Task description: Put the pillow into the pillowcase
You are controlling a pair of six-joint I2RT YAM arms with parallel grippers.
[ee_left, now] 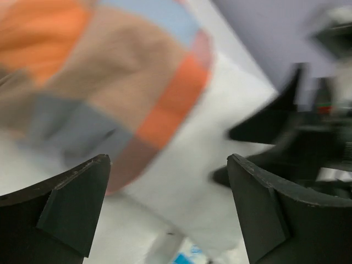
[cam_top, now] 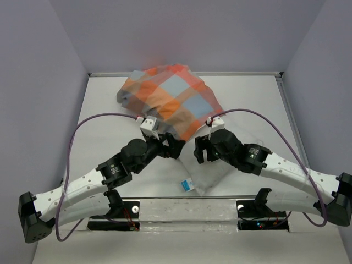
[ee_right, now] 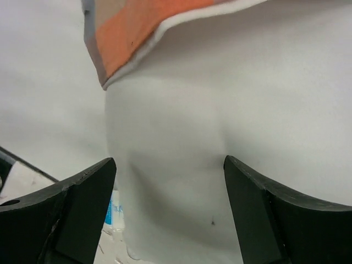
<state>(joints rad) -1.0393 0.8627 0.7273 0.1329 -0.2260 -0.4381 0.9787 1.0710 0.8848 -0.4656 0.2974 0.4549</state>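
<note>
**Both grippers open over the half-covered pillow**

Our left gripper [cam_top: 174, 147] and right gripper [cam_top: 199, 150] hang with jaws spread, holding nothing, close above the pillow [cam_top: 213, 175]. The pillowcase [cam_top: 170, 102] covers the pillow's far part. The white near end sticks out toward our bases, with the blue tag [cam_top: 186, 185] at its edge.

The white counter [cam_top: 104, 104], walled on three sides by pale panels [cam_top: 33, 82], carries the pillow [cam_top: 213, 176] and the pillowcase [cam_top: 168, 99] from near its front edge to its far side. The checked pillowcase lies bunched over the pillow's far part. The pillow's bare white near end, with its blue-and-white tag [cam_top: 186, 185], rests on the counter toward the near edge.
</note>
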